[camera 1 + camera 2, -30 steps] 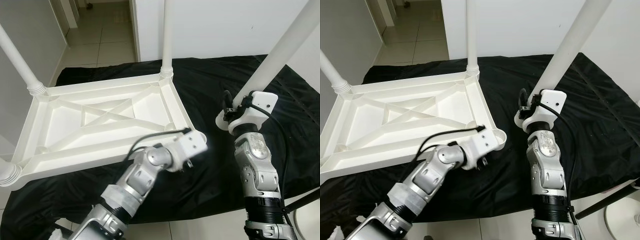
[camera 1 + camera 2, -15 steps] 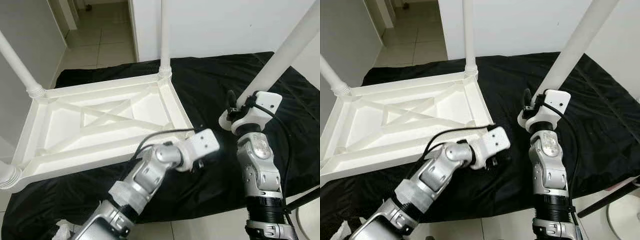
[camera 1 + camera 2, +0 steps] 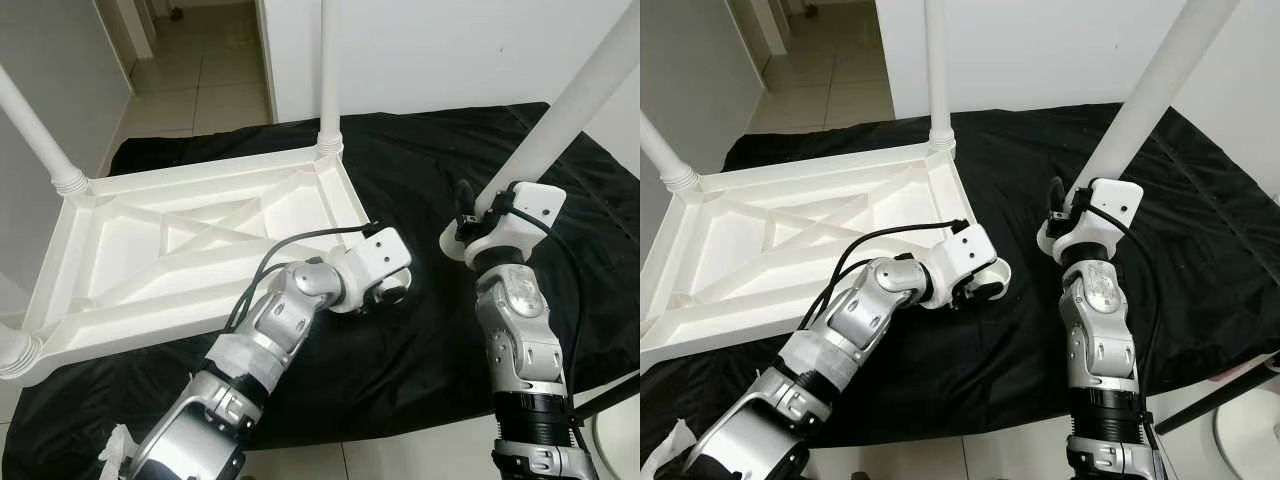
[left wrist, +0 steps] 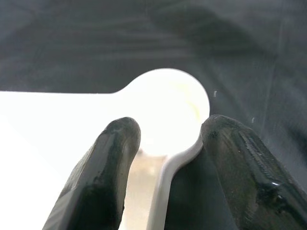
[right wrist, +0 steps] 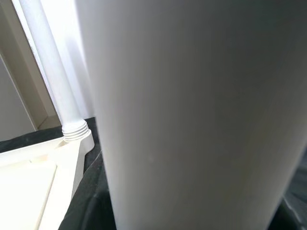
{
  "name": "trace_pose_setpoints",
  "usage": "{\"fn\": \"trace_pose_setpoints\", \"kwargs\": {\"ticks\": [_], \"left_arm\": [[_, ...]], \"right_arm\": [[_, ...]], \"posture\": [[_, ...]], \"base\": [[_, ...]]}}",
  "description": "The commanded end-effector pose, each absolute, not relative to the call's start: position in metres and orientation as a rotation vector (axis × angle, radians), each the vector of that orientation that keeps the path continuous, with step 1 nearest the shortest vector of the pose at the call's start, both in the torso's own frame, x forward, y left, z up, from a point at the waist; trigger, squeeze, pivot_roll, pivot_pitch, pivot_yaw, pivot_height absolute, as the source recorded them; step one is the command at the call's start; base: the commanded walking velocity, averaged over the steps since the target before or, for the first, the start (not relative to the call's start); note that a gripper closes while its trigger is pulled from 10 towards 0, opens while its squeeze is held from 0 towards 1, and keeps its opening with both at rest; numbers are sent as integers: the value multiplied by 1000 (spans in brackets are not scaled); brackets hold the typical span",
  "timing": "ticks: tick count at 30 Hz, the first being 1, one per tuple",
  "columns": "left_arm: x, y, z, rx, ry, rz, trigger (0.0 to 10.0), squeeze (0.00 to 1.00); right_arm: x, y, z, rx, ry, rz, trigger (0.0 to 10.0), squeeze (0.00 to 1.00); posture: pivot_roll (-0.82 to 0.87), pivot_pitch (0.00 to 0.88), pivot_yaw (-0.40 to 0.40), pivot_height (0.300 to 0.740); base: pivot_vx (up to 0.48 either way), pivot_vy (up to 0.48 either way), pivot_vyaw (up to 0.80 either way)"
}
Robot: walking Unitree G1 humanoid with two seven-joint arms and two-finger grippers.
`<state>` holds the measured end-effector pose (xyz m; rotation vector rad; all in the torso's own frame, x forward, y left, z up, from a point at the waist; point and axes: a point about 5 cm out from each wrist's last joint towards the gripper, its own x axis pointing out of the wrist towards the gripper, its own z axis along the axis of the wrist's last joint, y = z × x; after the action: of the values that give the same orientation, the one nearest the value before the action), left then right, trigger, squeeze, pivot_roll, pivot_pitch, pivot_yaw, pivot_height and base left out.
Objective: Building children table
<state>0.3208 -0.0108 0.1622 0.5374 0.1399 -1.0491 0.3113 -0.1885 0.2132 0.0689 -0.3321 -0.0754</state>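
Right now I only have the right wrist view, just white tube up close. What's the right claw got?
Observer: The right claw grips the loose table leg near its lower end. The leg is tilted over the black cloth.
Operator: Where's the socket for it?
Observer: On the near right corner of the upturned tabletop, to the left of the leg's lower end and apart from it.
Operator: Left arm in the way?
Observer: Yes. The left claw is open, with its fingers on either side of that corner's rim.
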Motion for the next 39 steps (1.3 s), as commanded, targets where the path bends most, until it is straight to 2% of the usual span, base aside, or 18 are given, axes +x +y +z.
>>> {"fn": "trace_pose_setpoints", "kwargs": {"ticks": [1, 9, 17, 28, 34, 39], "left_arm": [[334, 0, 160, 598, 112, -800, 10000, 0], [342, 12, 149, 650, 165, -743, 10000, 0], [346, 17, 168, 534, 105, -734, 10000, 0], [353, 39, 167, 546, 125, -676, 10000, 0], [354, 46, 151, 672, 187, -676, 10000, 0], [348, 35, 144, 703, 208, -734, 10000, 0]], "right_arm": [[313, -186, 218, 61, -353, -63, 10000, 0], [312, -188, 219, 57, -353, -62, 10000, 0], [313, -187, 218, 57, -350, -56, 10000, 0], [315, -185, 218, 58, -348, -43, 10000, 0], [316, -183, 218, 58, -343, -28, 10000, 0], [317, -182, 220, 53, -348, -23, 10000, 0]], "posture": [[-112, 58, 71, 740], [-115, 57, 62, 740], [-113, 57, 58, 740], [-103, 53, 50, 740], [-98, 51, 45, 740], [-109, 44, 44, 740]], "base": [[0, 0, 0], [0, 0, 0], [0, 0, 0], [0, 0, 0], [0, 0, 0], [0, 0, 0]]}}
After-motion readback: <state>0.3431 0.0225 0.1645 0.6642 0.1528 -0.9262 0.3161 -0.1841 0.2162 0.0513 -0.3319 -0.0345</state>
